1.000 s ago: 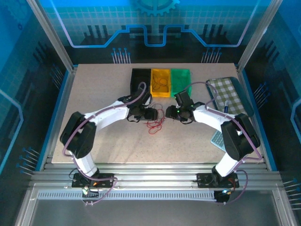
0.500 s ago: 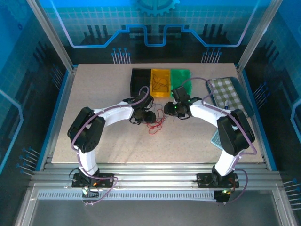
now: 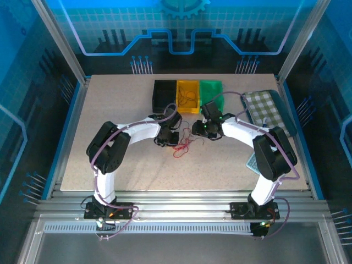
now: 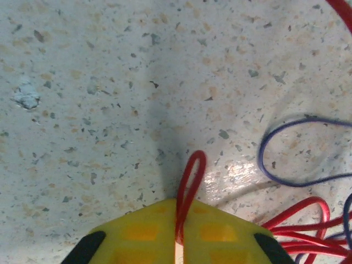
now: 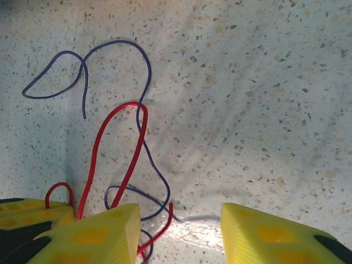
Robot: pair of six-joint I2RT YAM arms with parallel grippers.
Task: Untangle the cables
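Currently the cables [image 3: 183, 144] lie tangled on the table [image 3: 110, 110] between both arms: light, limp, springy. The left gripper [image 4: 177, 242] is clamped on a red loop [image 4: 191, 176]; the right gripper [image 5: 179, 228] stands part open, empty. Pinch single strands away from crossings.

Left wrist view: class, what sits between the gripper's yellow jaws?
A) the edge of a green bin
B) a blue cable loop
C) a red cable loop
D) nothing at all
C: a red cable loop pokes out of the seam where the jaws of the left gripper stand closed together.
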